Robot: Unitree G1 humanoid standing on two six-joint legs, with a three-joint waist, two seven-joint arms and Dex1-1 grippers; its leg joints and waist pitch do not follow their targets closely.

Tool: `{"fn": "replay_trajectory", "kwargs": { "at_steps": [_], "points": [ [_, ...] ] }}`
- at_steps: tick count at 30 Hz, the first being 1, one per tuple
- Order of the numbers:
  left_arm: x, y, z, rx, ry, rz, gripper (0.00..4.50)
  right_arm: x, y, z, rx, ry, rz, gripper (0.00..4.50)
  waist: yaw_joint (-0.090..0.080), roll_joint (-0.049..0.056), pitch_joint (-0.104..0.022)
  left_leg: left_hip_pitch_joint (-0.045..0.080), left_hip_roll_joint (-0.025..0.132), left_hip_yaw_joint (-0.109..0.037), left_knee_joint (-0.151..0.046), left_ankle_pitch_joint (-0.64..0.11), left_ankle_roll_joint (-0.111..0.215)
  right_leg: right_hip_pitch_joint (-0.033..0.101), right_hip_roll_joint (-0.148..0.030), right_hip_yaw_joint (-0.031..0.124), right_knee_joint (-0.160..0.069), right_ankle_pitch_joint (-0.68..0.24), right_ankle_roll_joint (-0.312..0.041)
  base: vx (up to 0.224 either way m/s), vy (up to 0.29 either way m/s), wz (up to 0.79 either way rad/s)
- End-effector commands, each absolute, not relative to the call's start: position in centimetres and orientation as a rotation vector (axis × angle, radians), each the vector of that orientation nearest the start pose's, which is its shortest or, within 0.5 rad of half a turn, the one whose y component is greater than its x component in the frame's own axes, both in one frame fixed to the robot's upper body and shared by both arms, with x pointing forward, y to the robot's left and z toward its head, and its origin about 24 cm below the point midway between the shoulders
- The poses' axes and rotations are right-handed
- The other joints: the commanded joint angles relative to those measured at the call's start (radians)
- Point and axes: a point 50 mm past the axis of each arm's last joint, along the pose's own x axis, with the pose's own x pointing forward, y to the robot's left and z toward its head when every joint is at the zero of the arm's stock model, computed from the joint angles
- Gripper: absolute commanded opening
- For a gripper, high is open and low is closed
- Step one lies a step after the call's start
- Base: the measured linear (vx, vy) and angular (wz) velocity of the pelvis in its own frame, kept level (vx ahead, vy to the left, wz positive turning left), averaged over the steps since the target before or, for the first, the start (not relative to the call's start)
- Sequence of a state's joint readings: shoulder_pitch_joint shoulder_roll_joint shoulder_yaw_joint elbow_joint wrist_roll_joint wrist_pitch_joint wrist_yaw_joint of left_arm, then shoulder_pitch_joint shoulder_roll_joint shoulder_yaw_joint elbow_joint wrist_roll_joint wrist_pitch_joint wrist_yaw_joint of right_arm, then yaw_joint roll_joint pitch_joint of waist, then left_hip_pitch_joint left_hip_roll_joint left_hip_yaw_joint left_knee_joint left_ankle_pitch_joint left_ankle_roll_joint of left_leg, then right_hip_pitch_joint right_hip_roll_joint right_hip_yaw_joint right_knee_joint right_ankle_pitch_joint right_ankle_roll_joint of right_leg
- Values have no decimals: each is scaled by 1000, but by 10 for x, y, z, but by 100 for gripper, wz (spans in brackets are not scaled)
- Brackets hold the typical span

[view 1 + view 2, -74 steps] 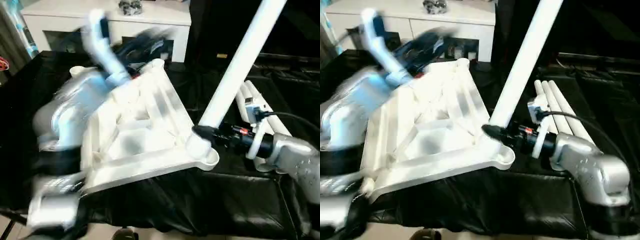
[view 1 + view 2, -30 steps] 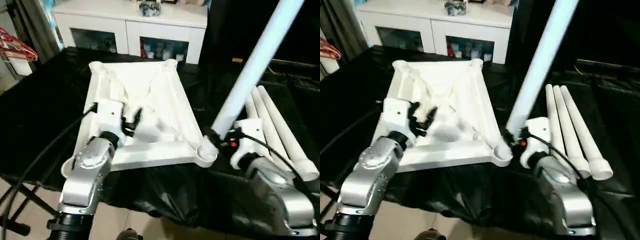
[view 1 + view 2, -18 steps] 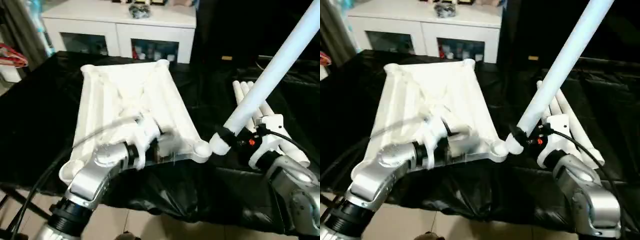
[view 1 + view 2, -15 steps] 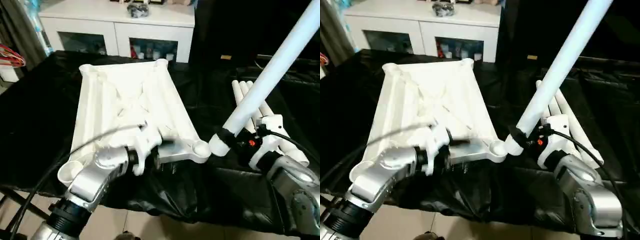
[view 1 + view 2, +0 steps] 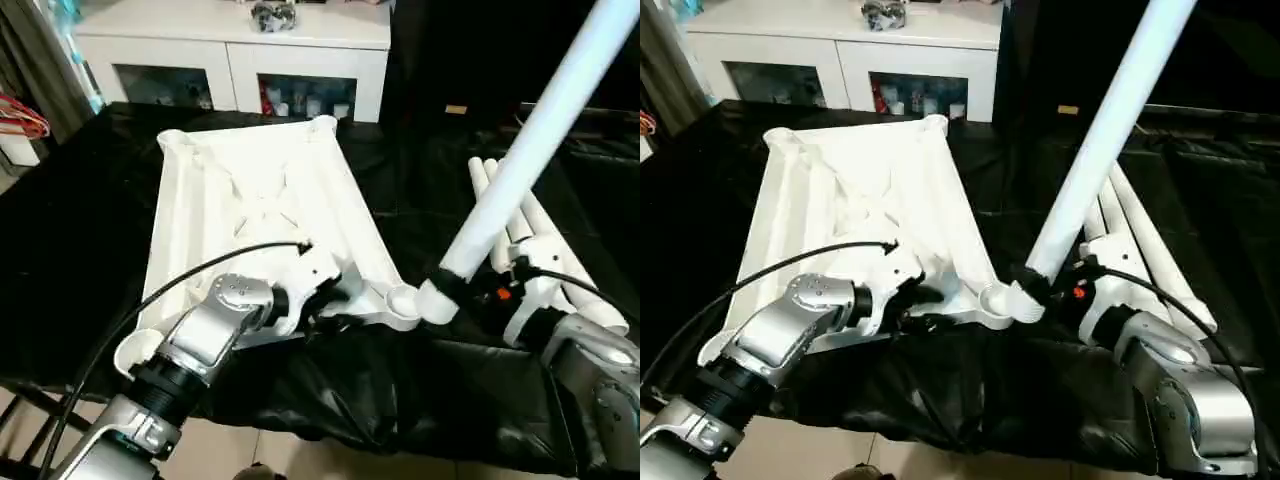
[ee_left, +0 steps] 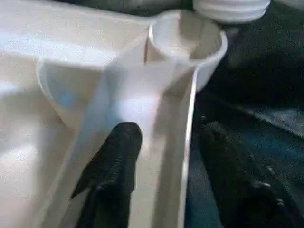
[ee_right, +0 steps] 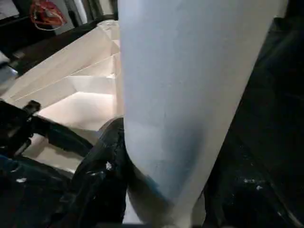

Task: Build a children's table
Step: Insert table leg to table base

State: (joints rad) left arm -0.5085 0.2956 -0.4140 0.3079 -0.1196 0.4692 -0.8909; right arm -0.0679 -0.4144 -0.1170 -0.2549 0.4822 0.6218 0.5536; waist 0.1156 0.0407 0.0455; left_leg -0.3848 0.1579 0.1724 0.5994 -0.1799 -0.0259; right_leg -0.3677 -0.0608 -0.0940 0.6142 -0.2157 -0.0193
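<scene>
Head views: the white tabletop (image 5: 255, 215) lies underside-up on the black-draped table (image 5: 70, 220). The left gripper (image 5: 335, 305) sits at its near edge beside a corner socket (image 5: 400, 298). The right gripper (image 5: 1032, 283) grasps a leg (image 5: 530, 145), tilted, foot just beside that socket. Three spare legs (image 5: 1140, 250) lie to the right.

Left wrist view: black fingers (image 6: 116, 156) straddle the tabletop's rim wall, one inside, one outside.

Right wrist view: fingers (image 7: 107, 166) clamp the leg.

white smooth plastic table top (image 5: 250, 200) with ribbed underside, smooth white plastic leg (image 5: 530, 140), glossy crinkled black sheet (image 5: 400, 390), brushed silver metal forearms (image 5: 215, 325), matt black hand fingers (image 6: 114, 156)
</scene>
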Motion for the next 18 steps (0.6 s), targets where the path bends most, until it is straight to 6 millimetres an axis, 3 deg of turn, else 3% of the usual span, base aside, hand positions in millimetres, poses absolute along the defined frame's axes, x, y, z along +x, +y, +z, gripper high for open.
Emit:
{"fn": "replay_trajectory", "kwargs": {
  "at_steps": [1, 8, 18],
  "points": [
    [298, 84, 47, 252, 534, -1188, 204, 250, -193, 92, 104, 244, 607, 186, 5, -8, -57, 22, 85, -36, -73, -195, 25, 36, -117, 69, -87, -204, -165, 0, 0, 0],
    [300, 87, 47, 267, 540, -1181, 137, 253, -192, 94, 98, 243, 627, 186, 5, -8, -58, 19, 84, -37, -73, -180, 30, 35, -116, 69, -85, -189, -157, 0, 0, 0],
    [300, 91, 43, 310, 562, -1208, 49, 260, -184, 97, 78, 244, 702, 186, 2, -6, -58, 20, 85, -36, -72, -187, 32, 36, -117, 68, -85, -177, -174, 0, 0, 0]
  ]
}}
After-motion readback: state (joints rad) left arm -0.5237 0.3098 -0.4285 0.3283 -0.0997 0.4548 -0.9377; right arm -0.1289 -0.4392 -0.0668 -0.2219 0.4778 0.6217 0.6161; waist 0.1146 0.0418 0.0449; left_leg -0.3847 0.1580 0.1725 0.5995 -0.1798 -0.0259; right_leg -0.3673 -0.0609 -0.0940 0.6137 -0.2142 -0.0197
